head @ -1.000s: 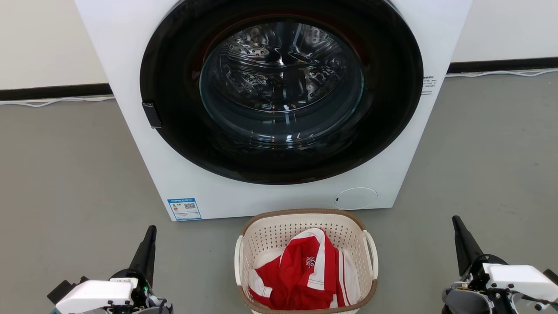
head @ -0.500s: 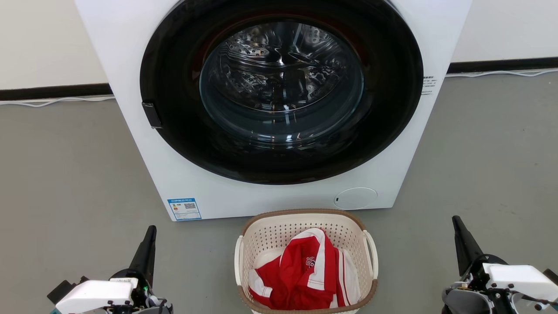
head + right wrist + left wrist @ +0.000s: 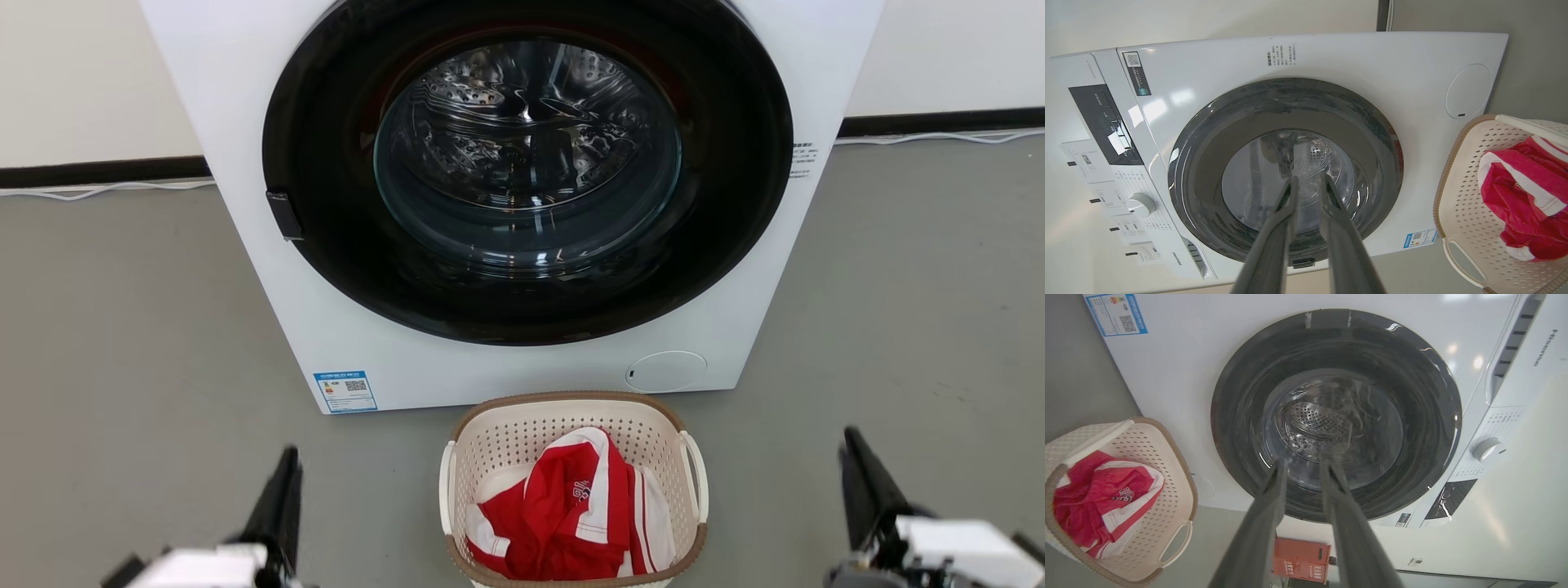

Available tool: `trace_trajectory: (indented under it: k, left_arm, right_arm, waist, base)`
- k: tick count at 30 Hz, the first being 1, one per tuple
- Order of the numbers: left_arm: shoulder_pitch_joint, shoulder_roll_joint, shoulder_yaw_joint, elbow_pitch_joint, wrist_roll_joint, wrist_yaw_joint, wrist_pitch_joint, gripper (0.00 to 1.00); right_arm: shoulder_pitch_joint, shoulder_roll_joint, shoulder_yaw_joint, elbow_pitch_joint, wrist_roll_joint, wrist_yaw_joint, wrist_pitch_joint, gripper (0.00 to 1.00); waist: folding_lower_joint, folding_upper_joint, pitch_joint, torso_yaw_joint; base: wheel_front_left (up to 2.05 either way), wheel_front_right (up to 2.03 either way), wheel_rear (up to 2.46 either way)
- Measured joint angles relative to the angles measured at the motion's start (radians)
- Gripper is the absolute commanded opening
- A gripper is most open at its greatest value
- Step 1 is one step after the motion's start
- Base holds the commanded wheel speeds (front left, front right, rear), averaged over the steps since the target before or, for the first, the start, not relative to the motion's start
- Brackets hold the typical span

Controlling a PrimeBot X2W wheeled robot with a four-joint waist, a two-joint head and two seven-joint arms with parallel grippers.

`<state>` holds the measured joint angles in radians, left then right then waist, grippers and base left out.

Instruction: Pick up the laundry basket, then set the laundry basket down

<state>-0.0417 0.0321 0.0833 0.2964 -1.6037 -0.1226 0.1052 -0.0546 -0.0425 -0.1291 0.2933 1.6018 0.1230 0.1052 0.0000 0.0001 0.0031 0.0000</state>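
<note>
The laundry basket (image 3: 504, 441), cream with a brown rim and white loop handles, stands on the grey floor just in front of the washer, holding a red and white garment (image 3: 563, 514). My left gripper (image 3: 287, 459) is low at the basket's left and my right gripper (image 3: 849, 438) low at its right, each well apart from it. In the left wrist view the left gripper (image 3: 1304, 467) is narrowly open and empty, with the basket (image 3: 1167, 490) at the far left. In the right wrist view the right gripper (image 3: 1307, 179) is likewise open and empty, with the basket (image 3: 1461, 196) at the far right.
A white front-loading washer (image 3: 269, 245) with a dark round door (image 3: 526, 155), which is closed, stands right behind the basket. White cables (image 3: 106, 189) run along the wall base. A red box (image 3: 1300, 559) shows beyond the washer in the left wrist view. Grey floor spreads to both sides.
Both grippers have sunk toward the bottom edge of the head view. The basket and washer have not moved.
</note>
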Motion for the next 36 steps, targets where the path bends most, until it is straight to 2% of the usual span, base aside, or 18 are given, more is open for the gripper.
trace_trajectory:
  k: [3, 17, 25, 36]
  left_arm:
    - [0.051, -0.007, -0.002, 0.047, 0.000, 0.001, -0.001, 1.00]
    - [0.057, -0.007, -0.025, 0.044, 0.017, 0.001, -0.040, 1.00]
    - [0.057, -0.007, -0.029, 0.044, 0.075, 0.001, -0.063, 1.00]
    - [0.056, -0.005, -0.038, 0.032, 0.232, 0.016, -0.094, 1.00]
  right_arm:
    - [0.048, 0.009, 0.002, 0.044, 0.000, -0.001, -0.001, 1.00]
    - [0.054, 0.007, 0.027, 0.026, -0.035, -0.001, -0.036, 1.00]
    - [0.053, 0.006, 0.026, 0.012, -0.148, -0.001, -0.057, 1.00]
    - [0.053, 0.006, 0.028, -0.021, -0.360, -0.001, -0.088, 1.00]
  waist:
    - [0.0000, 0.0000, 0.001, 0.000]
    - [0.0002, 0.0000, 0.000, 0.001]
    - [0.0001, 0.0000, 0.000, 0.003]
    - [0.0001, 0.0000, 0.001, 0.003]
  base:
    - [0.00, 0.00, 0.00]
    - [0.00, 0.00, 0.00]
    - [0.00, 0.00, 0.00]
    - [0.00, 0.00, 0.00]
